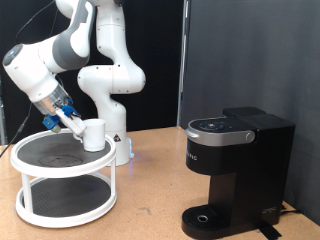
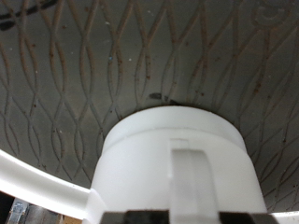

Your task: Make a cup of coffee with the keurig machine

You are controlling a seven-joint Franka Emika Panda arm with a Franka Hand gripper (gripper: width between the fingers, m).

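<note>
Evidently the work is at an early stage: the cup [image 1: 93,134] stands on the top tier of the white stand [image 1: 62,180] at the exterior view's left, well apart from the keurig machine [image 1: 236,170] on the bench [image 1: 150,205]. Its drip tray [image 1: 206,218] is bare, lid down. The end effector [image 1: 76,123] sits at the cup's handle (seemingly gripping it, though I cannot tell for sure).

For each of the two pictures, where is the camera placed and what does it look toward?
Exterior view: off the arm, a little above the table, facing the arm, pincer at the cup on the white stand, keurig machine at its right.
Wrist view: on the hand, looking along the fingers at the cup; only dark finger edges show.
Shared: cup and stand's patterned top.
</note>
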